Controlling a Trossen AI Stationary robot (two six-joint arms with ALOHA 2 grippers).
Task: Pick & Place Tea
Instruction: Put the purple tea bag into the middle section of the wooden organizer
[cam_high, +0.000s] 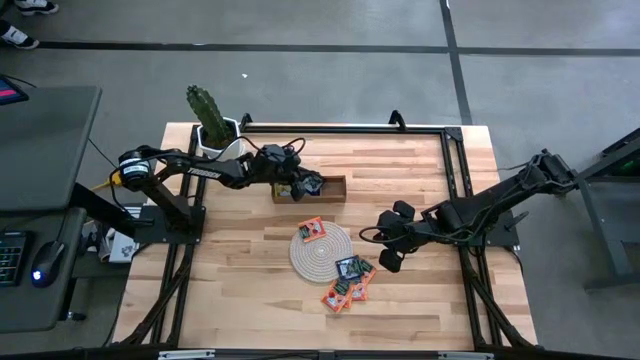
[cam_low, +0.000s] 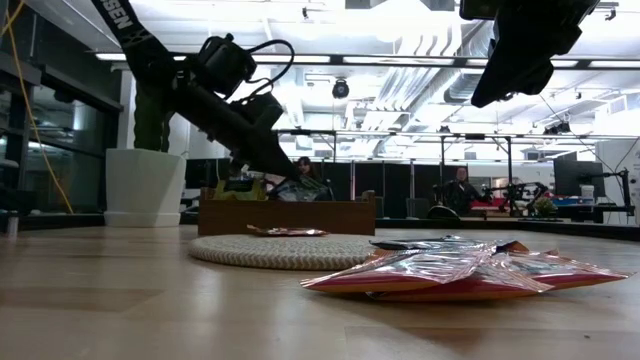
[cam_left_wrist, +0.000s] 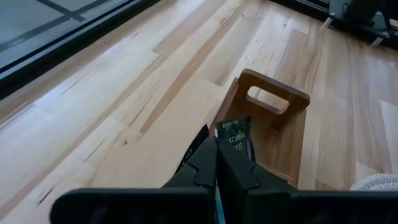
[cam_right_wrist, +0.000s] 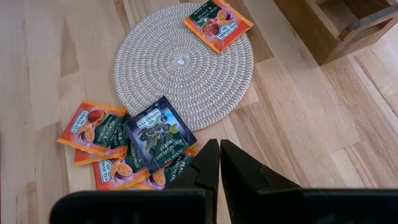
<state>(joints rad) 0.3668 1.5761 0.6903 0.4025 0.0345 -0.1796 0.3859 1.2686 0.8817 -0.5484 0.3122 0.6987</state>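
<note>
Wooden table (cam_high: 250, 300) is holding a tray (cam_high: 330, 188) at twelve o'clock, where the left gripper (cam_left_wrist: 217, 152) is pinching a dark sachet (cam_left_wrist: 234, 133); the right gripper (cam_right_wrist: 219, 163), closed and empty, is hovering at three o'clock.

light wooden plank table (cam_high: 240, 290) carries: brown wooden tray (cam_high: 335, 188) near far edge, white pot (cam_high: 212, 143) with cactus at far-left corner, round woven mat (cam_high: 318, 256) mid-table, cluster of orange and dark tea sachets (cam_high: 348, 284) just beside mat's near-right edge.
</note>
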